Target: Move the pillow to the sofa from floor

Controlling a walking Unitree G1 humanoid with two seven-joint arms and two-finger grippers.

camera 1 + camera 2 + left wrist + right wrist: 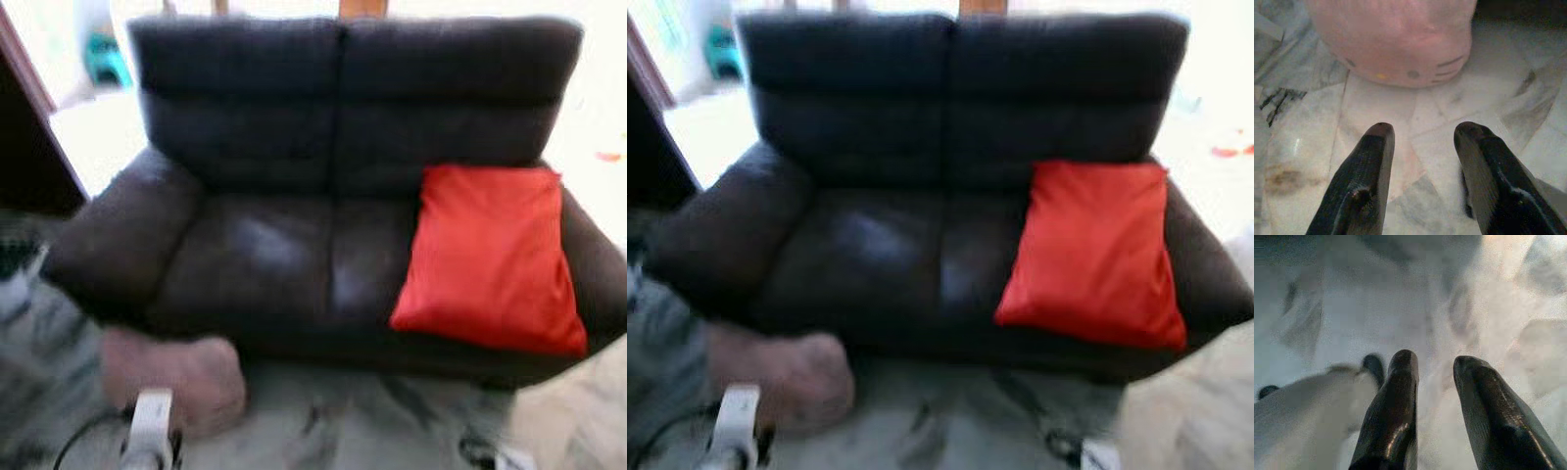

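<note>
Left gripper (pixel 1420 139) sits closest to its wrist camera, two black fingers (pixel 1374 161) spread apart with nothing between them, tips over pale marble-patterned tile floor (pixel 1376 105). Just ahead of the tips, not touching: a soft pink plush pillow with a cartoon cat face, whiskers and a yellow nose (pixel 1396 41), lying on the floor. Beyond the pillow a dark strip, probably the sofa base, blurred.

Head views are motion-blurred. The left arm's white wrist (pixel 149 426) shows at the lower edge, with the pink pillow directly in front of it, on the floor against the front of a dark brown two-seat leather sofa (pixel 265 245), near its left armrest. Black cable (pixel 78 441) curls in the air beside the wrist.

Right gripper (pixel 1435 364) hangs over the same pale tile, fingers (pixel 1400 382) parted, grasping nothing. A white robot part (pixel 1308 396) with a dark tip lies to one side of it in the wrist view; too blurred to identify.

On the sofa's right seat cushion, well apart from both grippers, a bright orange-red square fabric cushion (pixel 490 255) leans against the backrest and right armrest. Left seat is bare. Teal object (pixel 106 61) behind the sofa's left corner, too blurred to name.
</note>
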